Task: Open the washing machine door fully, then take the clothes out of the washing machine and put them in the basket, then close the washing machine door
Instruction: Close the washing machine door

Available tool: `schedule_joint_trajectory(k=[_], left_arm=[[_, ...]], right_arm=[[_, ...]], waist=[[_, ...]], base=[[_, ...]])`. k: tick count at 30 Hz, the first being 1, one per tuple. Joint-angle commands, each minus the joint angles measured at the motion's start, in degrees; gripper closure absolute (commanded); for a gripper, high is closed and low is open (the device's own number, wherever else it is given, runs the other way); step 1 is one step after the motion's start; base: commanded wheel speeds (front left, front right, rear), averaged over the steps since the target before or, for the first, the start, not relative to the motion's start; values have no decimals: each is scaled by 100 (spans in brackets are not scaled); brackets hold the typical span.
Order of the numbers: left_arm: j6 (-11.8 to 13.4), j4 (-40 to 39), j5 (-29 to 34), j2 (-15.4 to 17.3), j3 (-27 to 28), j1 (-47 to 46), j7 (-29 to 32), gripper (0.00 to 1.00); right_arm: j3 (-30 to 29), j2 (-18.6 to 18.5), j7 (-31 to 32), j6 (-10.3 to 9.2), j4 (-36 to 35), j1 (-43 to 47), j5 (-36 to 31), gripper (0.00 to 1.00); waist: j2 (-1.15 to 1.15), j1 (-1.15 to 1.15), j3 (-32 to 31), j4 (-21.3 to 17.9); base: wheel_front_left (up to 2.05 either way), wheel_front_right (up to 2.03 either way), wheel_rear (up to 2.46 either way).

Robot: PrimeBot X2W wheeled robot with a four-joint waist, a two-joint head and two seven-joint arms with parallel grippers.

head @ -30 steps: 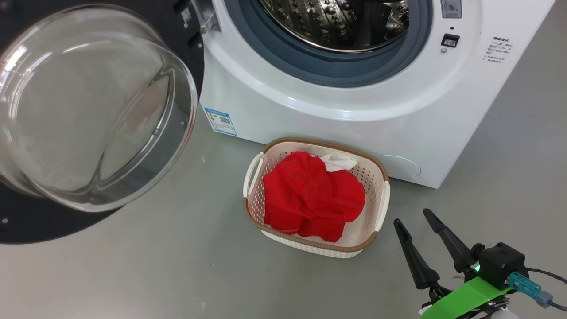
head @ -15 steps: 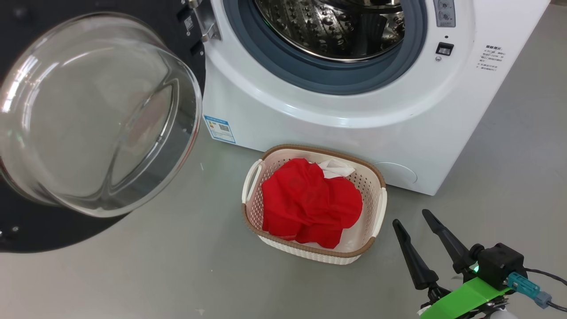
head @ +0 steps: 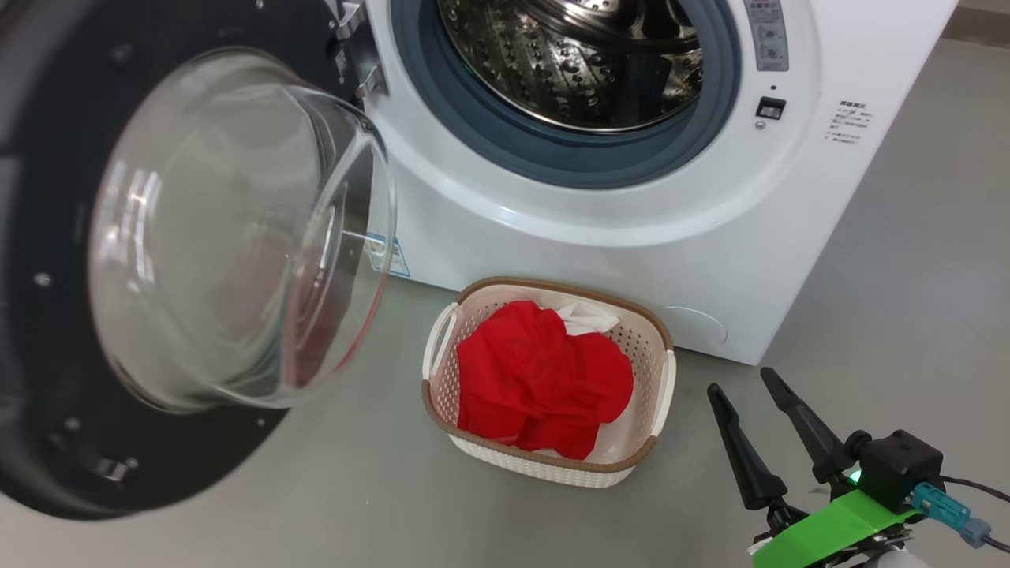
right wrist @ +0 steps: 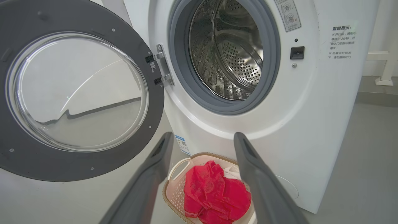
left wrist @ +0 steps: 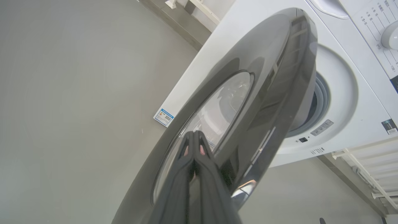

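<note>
Grey floor [head: 355,481], washing machine [head: 600,244], basket [head: 544,467]

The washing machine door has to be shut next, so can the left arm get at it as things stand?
Probably yes: the left gripper, shut, points from close by at the glossy outer face of the washing machine door, with nothing between them; contact itself I cannot confirm.

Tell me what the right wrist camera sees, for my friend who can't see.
A white washing machine stands with its round door open at the left and its steel drum looking empty. In front, a cream basket holds red clothes, seen between the open fingers of the right gripper.
</note>
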Motion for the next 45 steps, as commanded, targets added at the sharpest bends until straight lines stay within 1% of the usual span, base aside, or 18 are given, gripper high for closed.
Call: schedule_joint_trajectory(k=[1, 5, 11, 17, 21, 28, 29, 35, 39, 45], left_arm=[[-45, -322, -129, 165, 2, 114, 152, 100], [-45, -890, -360, 190, -189, 390, 300, 100], [-45, -1709, -777, 123, -531, 666, 430, 100], [-45, -2434, -1052, 27, -901, 798, 342, 100], [-45, -2892, -1071, -103, -1175, 855, 14, 100], [-45, -3260, -981, -275, -1728, 815, -472, 100], [-45, -3260, -981, -275, -1728, 815, -472, 100], [-45, -3239, -810, -430, -2116, 777, -1030, 100], [-45, -3092, -651, -650, -2385, 695, -1647, 100], [-45, -2938, -535, -759, -2671, 521, -2370, 100]], right_arm=[[90, -2, -37, 36, -150, 5, -35, 0], [15, 45, -37, 36, -164, 54, -30, 0], [-46, 78, -37, 36, -170, 129, -25, 0], [-98, 114, -37, 36, -190, 181, -31, 0], [-120, 121, -37, 36, -212, 202, -43, 0], [-152, 90, -37, 36, -218, 208, -43, 0], [-152, 90, -37, 36, -218, 208, -43, 0], [-208, 120, -37, 36, -218, 254, -30, 0], [-199, 122, -37, 36, -234, 294, -21, 0], [-221, 98, -37, 36, -264, 223, -29, 0]], waist=[[0, 0, -61, -61], [0, 0, -144, -154], [0, 0, -245, -295], [0, 0, -332, -482], [0, 0, -351, -637], [0, 0, -383, -951], [0, 0, -383, -951], [0, 0, -447, -1277], [0, 0, -442, -1506], [0, 0, -319, -1763]], base=[[0, 0, 0], [0, 0, 0], [0, 0, 0], [0, 0, 0], [0, 0, 0], [0, 0, 0], [0, 0, 0], [0, 0, 0], [0, 0, 0], [0, 0, 0]])
